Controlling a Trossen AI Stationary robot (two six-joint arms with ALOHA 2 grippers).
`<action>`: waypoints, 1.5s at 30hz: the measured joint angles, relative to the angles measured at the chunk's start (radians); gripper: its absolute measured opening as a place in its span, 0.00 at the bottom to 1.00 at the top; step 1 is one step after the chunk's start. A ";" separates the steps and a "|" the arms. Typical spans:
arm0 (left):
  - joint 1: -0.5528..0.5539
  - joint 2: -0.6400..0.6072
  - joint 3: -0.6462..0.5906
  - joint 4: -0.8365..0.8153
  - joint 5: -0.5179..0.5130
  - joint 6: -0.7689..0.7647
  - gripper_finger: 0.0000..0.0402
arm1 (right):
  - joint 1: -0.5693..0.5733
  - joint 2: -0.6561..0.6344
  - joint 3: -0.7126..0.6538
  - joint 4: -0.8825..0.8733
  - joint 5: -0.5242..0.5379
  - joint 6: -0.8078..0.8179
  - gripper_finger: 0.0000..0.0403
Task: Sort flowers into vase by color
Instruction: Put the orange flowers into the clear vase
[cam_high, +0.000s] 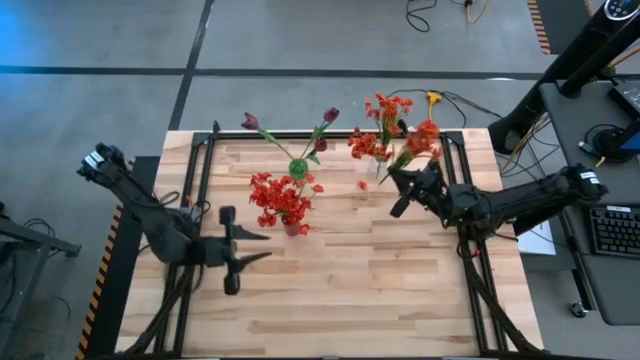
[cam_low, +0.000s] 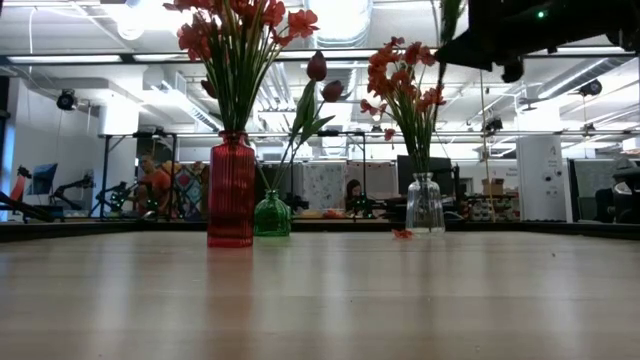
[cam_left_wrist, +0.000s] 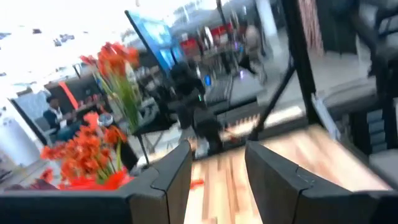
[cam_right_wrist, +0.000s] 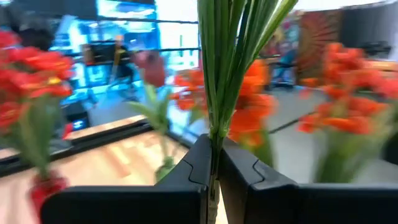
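Flowers stand sorted in three vases at the table's twelve o'clock side, while the right pincer, clamped on an orange-red stem beside the clear vase, risks toppling it if lowered crooked.

A wooden table sits on grey floor, a keyboard on the desk beside it.

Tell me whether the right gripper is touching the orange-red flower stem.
Touching. The right wrist view shows the right gripper with its fingers shut on the green stem of the orange-red flower, no gap on either side.
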 joint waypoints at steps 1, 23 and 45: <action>-0.003 -0.025 -0.019 0.036 0.000 0.018 0.34 | -0.002 -0.015 -0.009 0.002 0.017 -0.003 0.03; -0.004 -0.176 -0.108 0.171 -0.005 0.099 0.34 | -0.285 -0.032 -0.134 0.187 -0.020 0.085 0.03; -0.002 -0.172 -0.104 0.164 -0.006 0.114 0.34 | -0.325 0.062 -0.134 0.295 -0.067 0.082 0.03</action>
